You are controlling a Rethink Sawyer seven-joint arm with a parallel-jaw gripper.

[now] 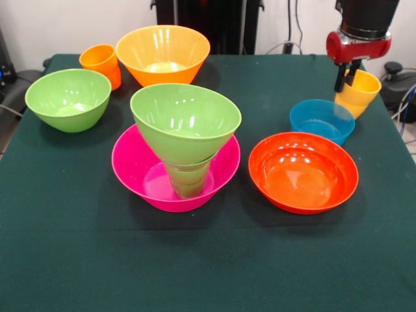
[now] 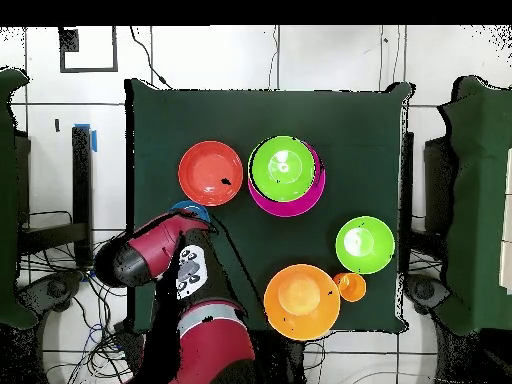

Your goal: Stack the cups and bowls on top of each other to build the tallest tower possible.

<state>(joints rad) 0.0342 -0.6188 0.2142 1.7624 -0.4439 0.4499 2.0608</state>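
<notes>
Green bowl (image 1: 185,120) + cup in pink bowl (image 1: 133,170)

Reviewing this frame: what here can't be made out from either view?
- Yellow cup: the overhead view hides it under the arm; the front view shows the gripper grips it.
- Blue bowl: mostly covered by the arm overhead.
- Tower: the light green bowl hides how many pieces sit under it; overhead it covers most of the pink bowl.
- Arm: cut off by the front view's top edge.
</notes>
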